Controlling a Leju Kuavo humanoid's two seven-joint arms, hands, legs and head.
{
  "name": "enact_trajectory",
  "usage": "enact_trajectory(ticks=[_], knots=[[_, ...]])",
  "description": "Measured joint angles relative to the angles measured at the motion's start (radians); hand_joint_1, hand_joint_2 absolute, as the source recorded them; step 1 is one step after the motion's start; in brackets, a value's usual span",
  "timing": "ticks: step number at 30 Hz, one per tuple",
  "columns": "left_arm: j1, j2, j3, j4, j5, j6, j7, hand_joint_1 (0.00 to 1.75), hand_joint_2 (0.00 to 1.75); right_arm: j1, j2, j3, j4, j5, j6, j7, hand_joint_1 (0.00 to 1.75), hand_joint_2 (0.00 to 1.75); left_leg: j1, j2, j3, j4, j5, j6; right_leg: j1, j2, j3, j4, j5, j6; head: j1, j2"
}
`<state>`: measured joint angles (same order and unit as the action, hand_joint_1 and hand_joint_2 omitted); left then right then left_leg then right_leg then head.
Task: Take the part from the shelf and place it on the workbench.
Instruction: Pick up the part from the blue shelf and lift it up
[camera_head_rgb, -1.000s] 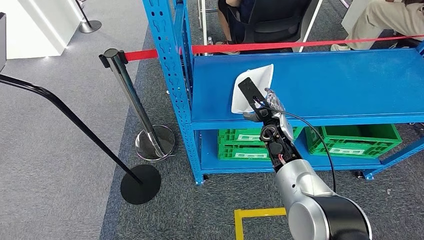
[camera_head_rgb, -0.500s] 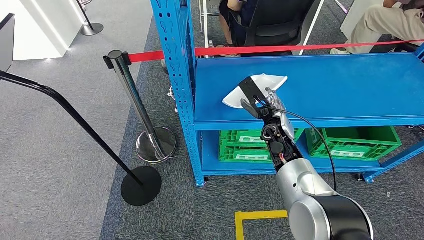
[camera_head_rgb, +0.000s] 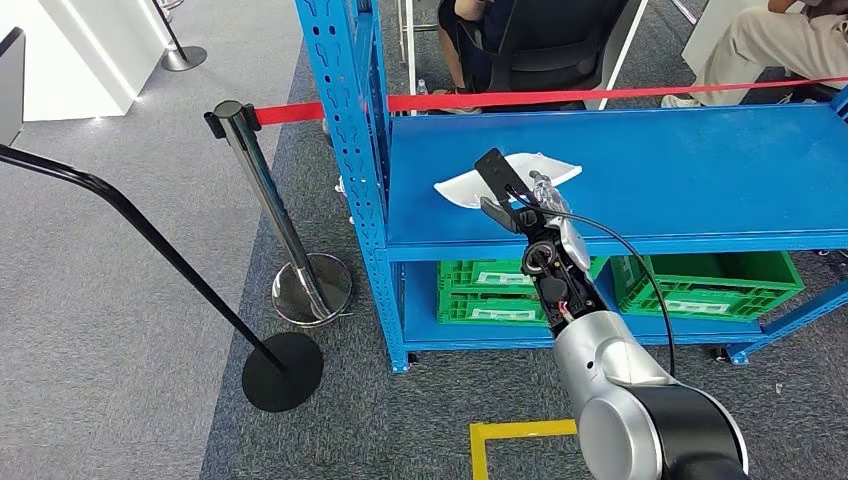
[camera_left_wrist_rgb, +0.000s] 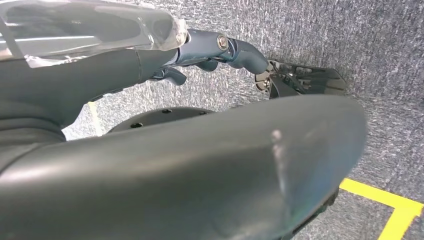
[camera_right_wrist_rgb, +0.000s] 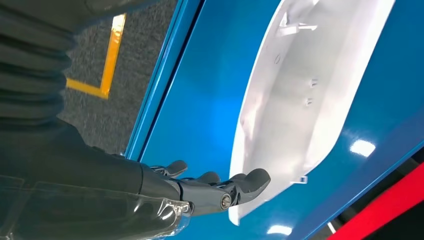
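Observation:
The part (camera_head_rgb: 455, 186) is a white moulded plastic shell lying long and low on the top board of the blue shelf (camera_head_rgb: 700, 170), near its front left corner. My right hand (camera_head_rgb: 522, 203) reaches up over the front edge and is open at the part: the dark wrist camera on its bracket shows over it. In the right wrist view the fingertips (camera_right_wrist_rgb: 254, 180) sit against the near rim of the part (camera_right_wrist_rgb: 300, 100), whose ribbed hollow side faces the camera. My left hand (camera_left_wrist_rgb: 220, 47) hangs over the carpet with its fingers loosely apart and nothing in them.
Green crates (camera_head_rgb: 700, 280) fill the lower shelf. A chrome stanchion (camera_head_rgb: 260, 170) with a red belt (camera_head_rgb: 600, 95) stands left of the shelf's upright. A black stand base (camera_head_rgb: 280, 370) and a yellow floor mark (camera_head_rgb: 510, 430) lie close by. People sit behind the shelf (camera_head_rgb: 530, 30).
The white part has turned at my right hand from a tall squarish outline to a long flat one. The view has shifted slightly.

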<state>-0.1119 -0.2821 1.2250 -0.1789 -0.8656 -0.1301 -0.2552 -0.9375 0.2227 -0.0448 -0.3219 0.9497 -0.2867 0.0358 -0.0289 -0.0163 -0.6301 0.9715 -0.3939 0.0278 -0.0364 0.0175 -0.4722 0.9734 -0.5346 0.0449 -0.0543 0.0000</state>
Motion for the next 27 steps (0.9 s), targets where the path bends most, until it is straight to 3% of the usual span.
enact_trajectory(ticks=[3,7,11,27], knots=[[0.0,-0.005,0.002,0.0,0.006,0.001,-0.006,0.0,0.0,-0.005,0.001,0.015,0.002,0.019,0.01,0.004,0.0,0.0,0.0,0.0,0.0,0.0,0.0,0.0,0.0,0.0,0.0,0.0,0.0,0.0,0.0,0.0],[0.0,-0.01,0.005,0.0,0.008,0.001,-0.012,0.0,0.0,-0.009,0.004,0.028,0.003,0.029,0.015,0.001,0.0,0.0,0.0,0.0,0.0,0.0,0.0,0.0,0.0,0.0,0.0,0.0,0.0,0.0,0.0,0.0],[0.0,-0.014,0.011,0.001,0.009,-0.002,-0.014,0.0,0.0,-0.016,0.006,0.037,0.006,0.028,0.015,0.015,0.0,1.75,0.0,0.0,0.0,0.0,0.0,0.0,0.0,0.0,-0.001,0.0,0.0,0.0,0.0,0.0],[0.0,-0.024,0.017,0.002,0.005,-0.006,-0.016,0.0,0.0,-0.05,0.0,0.037,0.015,0.04,0.032,0.073,0.0,1.75,0.0,0.0,0.0,0.0,0.0,0.0,0.0,0.0,0.0,0.0,0.0,0.0,0.0,0.0]])
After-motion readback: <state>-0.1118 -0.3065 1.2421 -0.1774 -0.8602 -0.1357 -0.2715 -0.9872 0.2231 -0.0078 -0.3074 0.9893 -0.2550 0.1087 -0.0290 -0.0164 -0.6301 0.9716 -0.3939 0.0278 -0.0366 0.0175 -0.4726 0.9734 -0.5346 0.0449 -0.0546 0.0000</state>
